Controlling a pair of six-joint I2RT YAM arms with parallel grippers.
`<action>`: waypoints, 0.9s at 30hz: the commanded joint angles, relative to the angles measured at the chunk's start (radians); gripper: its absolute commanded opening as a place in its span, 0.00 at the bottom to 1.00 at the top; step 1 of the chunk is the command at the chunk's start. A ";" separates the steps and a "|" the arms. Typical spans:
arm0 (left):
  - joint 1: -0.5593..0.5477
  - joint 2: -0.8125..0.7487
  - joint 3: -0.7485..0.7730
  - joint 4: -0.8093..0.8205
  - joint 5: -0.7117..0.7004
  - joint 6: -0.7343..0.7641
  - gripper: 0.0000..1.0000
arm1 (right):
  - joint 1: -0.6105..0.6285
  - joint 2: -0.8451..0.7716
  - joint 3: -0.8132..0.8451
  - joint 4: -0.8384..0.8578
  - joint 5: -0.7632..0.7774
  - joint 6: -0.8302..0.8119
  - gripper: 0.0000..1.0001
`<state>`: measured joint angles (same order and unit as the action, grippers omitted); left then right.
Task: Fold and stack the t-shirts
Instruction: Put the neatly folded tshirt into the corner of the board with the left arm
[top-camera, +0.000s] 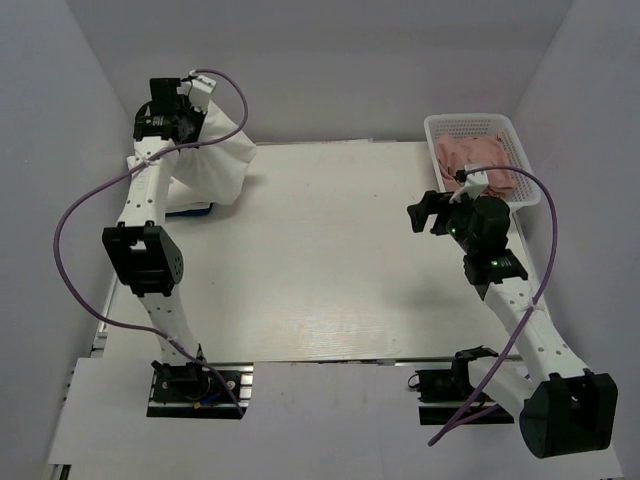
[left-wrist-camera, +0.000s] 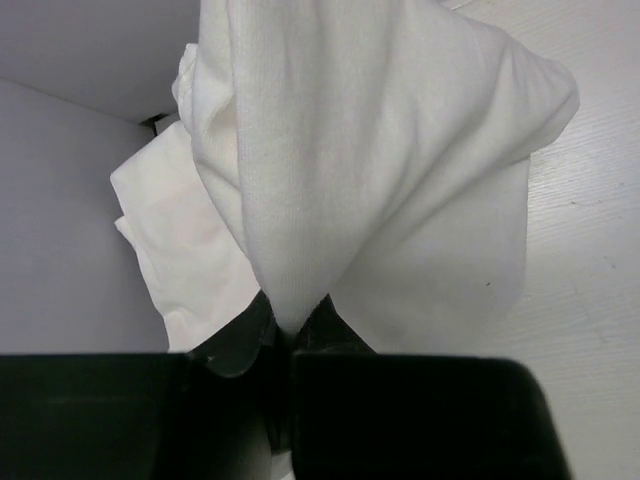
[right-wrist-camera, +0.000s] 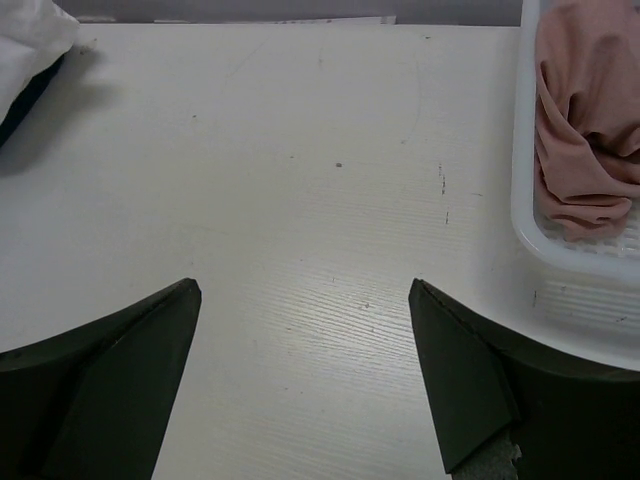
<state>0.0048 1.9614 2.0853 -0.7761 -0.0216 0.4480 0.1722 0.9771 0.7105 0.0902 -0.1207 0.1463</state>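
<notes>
A white t-shirt (top-camera: 215, 160) hangs from my left gripper (top-camera: 185, 110) at the far left of the table, its lower part hanging clear of the table. In the left wrist view the jaws are shut on a pinch of the white t-shirt (left-wrist-camera: 350, 160), and my left gripper (left-wrist-camera: 292, 325) shows at the bottom. More white cloth (left-wrist-camera: 175, 235) lies below it, next to the wall. My right gripper (top-camera: 425, 213) is open and empty above the bare table (right-wrist-camera: 310, 190), its fingers (right-wrist-camera: 150, 340) wide apart. No print shows on the shirt.
A white plastic basket (top-camera: 478, 125) holding pink cloth (top-camera: 475, 160) stands at the far right; it also shows in the right wrist view (right-wrist-camera: 525, 200). A blue and dark object (top-camera: 190, 210) lies under the hanging shirt. Grey walls enclose the table.
</notes>
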 joint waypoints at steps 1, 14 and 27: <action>0.058 0.010 0.079 0.035 0.077 -0.022 0.00 | 0.004 0.027 0.076 -0.009 0.026 -0.017 0.90; 0.264 0.131 0.102 0.103 0.239 -0.075 0.00 | 0.010 0.117 0.162 -0.040 0.026 0.004 0.90; 0.325 0.192 0.134 0.181 0.186 -0.180 1.00 | 0.018 0.159 0.208 -0.089 0.055 -0.007 0.90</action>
<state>0.3210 2.2070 2.1593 -0.6464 0.1677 0.3035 0.1856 1.1275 0.8642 -0.0063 -0.0772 0.1482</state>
